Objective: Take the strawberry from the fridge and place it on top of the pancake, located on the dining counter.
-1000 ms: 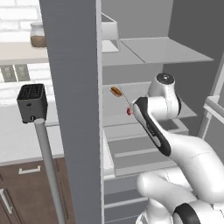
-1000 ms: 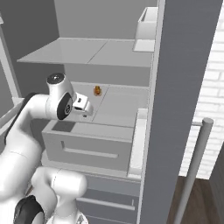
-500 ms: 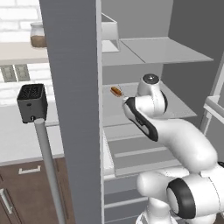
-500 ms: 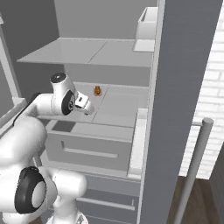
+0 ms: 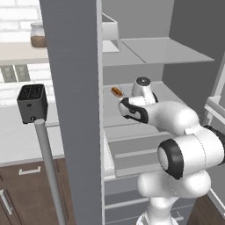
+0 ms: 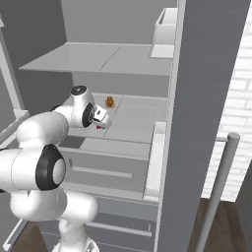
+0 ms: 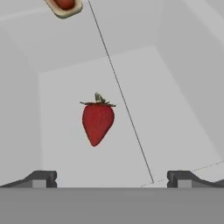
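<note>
- While the jaws are standing wide apart with nothing between them, the gripper (image 7: pixel 111 177) is pointing down at the strawberry (image 7: pixel 97 121), its two dark fingertips (image 7: pixel 40 177) sitting on either side at the bottom of the hand view.
- The strawberry is lying on the pale middle shelf (image 7: pixel 175 109) of the fridge (image 5: pixel 79 110), beyond the fingertips, green leaves pointing away from the hand.
- In the right base view a small patch of red is showing just under the gripper (image 6: pixel 101 117); it is probably the strawberry, though it is too small to be sure.
- A small tan and red-brown food item (image 6: pixel 110 102) is sitting farther back on the same shelf, apart from the strawberry.
- The white arm (image 5: pixel 176 121) is reaching into the open fridge, between an upper shelf (image 6: pixel 98 58) and the drawers (image 6: pixel 98 170) below.
- A black toaster (image 5: pixel 32 103) is standing on the white tabletop (image 5: pixel 17 136) left of the fridge door.
</note>
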Controlling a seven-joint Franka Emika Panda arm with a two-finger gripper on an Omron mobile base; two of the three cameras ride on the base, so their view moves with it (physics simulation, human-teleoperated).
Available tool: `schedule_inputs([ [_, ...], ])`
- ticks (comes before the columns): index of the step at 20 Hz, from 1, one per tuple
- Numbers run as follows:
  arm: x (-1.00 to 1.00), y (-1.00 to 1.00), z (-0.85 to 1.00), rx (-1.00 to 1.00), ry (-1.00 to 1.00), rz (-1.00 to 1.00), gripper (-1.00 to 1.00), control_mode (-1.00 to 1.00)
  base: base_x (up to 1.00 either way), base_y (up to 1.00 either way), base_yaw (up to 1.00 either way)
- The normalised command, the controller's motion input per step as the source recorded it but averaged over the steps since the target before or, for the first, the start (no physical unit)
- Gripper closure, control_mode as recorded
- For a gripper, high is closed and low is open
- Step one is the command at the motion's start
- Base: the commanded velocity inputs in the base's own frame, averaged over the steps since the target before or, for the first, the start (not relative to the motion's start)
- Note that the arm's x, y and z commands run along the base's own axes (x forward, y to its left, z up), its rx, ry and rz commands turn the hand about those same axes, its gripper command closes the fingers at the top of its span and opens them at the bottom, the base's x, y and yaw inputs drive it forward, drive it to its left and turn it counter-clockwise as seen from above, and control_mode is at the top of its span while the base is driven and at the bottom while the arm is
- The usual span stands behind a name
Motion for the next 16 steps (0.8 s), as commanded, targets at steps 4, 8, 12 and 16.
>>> schedule_inputs([
  [4,0.66,0.09,0.00,0.00,0.00,0.00,-1.00,-1.00,0.00,0.00,0.00],
  [8,0.38,0.03,-0.13,0.00,0.01,0.00,-1.00,-1.00,0.00,0.00,0.00],
  [12,0.27,0.00,-0.28,-0.04,0.01,0.00,-1.00,-1.00,0.00,0.00,0.00],
  [16,0.03,0.00,-0.38,-0.02,0.00,0.00,-1.00,-1.00,0.00,0.00,0.00],
])
